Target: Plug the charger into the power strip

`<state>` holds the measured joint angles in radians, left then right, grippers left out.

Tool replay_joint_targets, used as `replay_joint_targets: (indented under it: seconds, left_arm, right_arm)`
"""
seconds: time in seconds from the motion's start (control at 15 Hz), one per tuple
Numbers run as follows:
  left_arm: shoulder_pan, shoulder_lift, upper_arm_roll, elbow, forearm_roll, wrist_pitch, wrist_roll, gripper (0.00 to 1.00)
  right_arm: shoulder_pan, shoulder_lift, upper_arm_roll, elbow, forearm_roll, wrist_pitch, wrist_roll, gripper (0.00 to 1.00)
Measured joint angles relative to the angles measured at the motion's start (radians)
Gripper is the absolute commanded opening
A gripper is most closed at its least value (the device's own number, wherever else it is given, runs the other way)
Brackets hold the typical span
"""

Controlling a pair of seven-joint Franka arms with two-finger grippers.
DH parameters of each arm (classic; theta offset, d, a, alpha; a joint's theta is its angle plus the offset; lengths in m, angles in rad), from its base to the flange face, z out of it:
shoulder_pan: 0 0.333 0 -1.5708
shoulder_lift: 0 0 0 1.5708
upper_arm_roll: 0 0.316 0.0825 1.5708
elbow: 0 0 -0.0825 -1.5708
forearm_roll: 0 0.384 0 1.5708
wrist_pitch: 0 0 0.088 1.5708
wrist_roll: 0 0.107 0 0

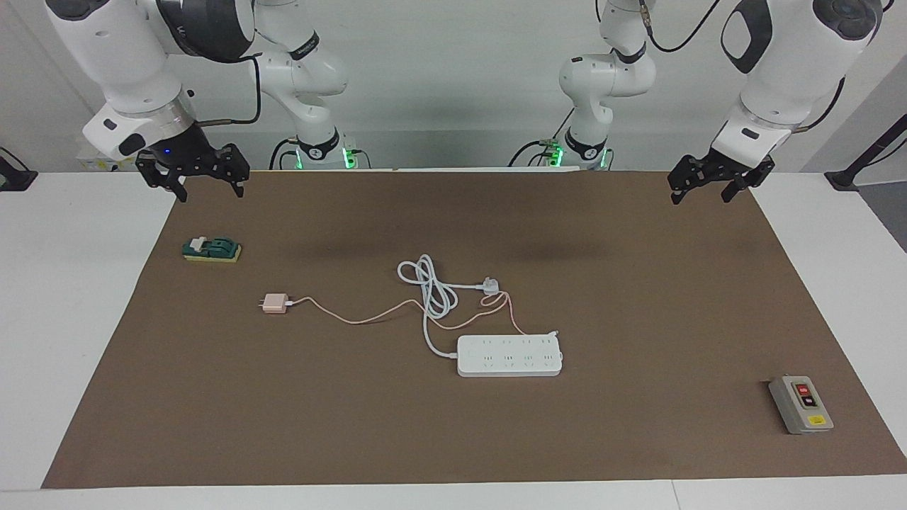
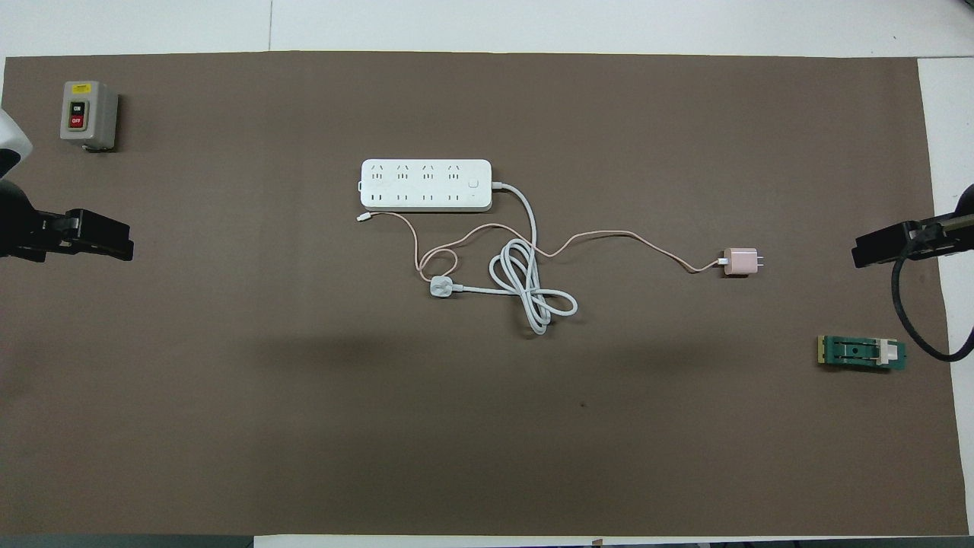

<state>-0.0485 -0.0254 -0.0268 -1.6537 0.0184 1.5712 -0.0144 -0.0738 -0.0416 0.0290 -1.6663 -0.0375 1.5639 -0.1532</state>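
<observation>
The pink charger [image 1: 275, 303] lies on the brown mat toward the right arm's end of the table; it also shows in the overhead view [image 2: 740, 261]. Its thin pink cable runs to the white power strip [image 1: 509, 355], which lies flat near the mat's middle, farther from the robots, sockets up, and also shows from overhead [image 2: 426, 185]. Nothing is plugged into the strip. My right gripper [image 1: 209, 193] hangs open and empty over the mat's edge at the right arm's end. My left gripper [image 1: 701, 197] hangs open and empty over the edge at the left arm's end. Both arms wait.
The strip's thick white cord coils to a white three-pin plug [image 1: 490, 285] nearer to the robots than the strip. A grey button box [image 1: 801, 404] stands toward the left arm's end. A green block [image 1: 212, 249] lies under the right gripper's side of the mat.
</observation>
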Motion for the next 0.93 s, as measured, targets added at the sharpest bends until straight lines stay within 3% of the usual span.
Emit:
replay_joint_targets:
  seconds: [0.6, 0.93]
  left_arm:
    - [-0.002, 0.0, -0.003, 0.0, 0.0, 0.0, 0.0, 1.0]
    - [-0.002, 0.0, -0.003, 0.0, 0.0, 0.0, 0.0, 1.0]
  right_arm:
    - [0.0, 0.0, 0.002, -0.001, 0.0, -0.001, 0.026, 1.0]
    - [-0.01, 0.045, 0.001, -0.03, 0.078, 0.0, 0.344, 1.0]
